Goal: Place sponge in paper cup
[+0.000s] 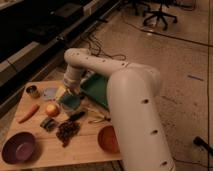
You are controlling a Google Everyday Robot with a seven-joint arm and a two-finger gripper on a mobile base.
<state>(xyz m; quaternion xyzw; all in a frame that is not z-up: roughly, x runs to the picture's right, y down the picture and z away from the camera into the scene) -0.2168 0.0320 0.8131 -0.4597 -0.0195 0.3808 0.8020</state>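
My jaws [73,93] are showing dark at the end of my white arm [125,95], over the teal sponge [69,101]. The tan surface [50,147] is carrying a purple bowl [18,147] near left, an orange-brown bowl [107,138] near right, and an orange carrot [28,113] left.

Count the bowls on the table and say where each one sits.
2. The purple bowl sits at the table's near left corner; the orange-brown bowl is at the near right, partly hidden by the arm. The gripper is above mid-table; more may be hidden.
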